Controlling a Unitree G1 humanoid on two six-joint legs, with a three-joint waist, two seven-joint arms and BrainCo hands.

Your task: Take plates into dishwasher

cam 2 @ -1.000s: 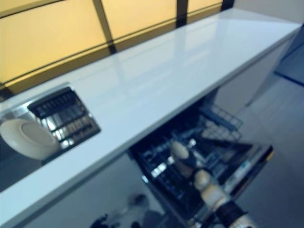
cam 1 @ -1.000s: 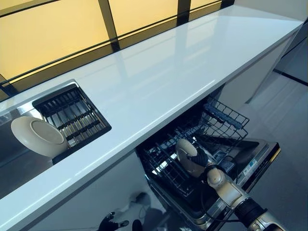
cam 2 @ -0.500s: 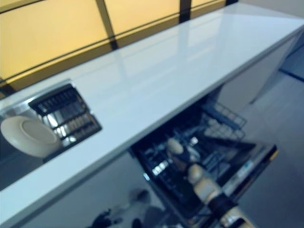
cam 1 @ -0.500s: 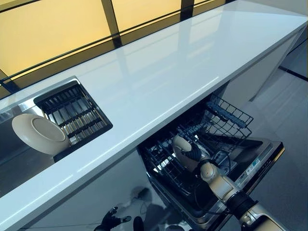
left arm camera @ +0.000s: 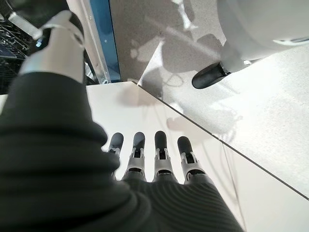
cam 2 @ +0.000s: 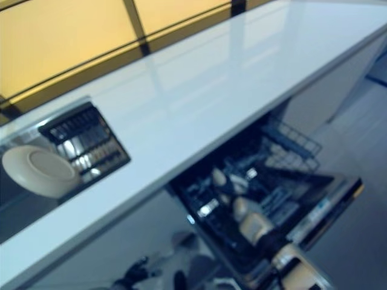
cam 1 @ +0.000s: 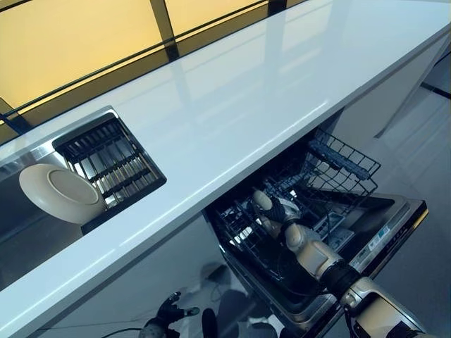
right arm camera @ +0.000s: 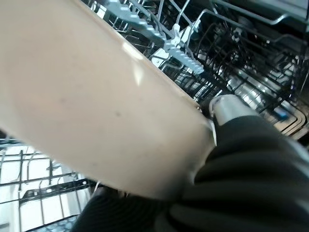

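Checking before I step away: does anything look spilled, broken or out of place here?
Nothing stands out. The right robot hand holds a plate in the dishwasher rack; another plate leans by the sink rack.

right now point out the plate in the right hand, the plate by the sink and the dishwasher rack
held plate [right arm camera: 91, 101] right wrist view, its broad face
sink plate [cam 1: 60, 193] left eye view, its centre
dishwasher rack [cam 1: 342, 158] left eye view, wire rim
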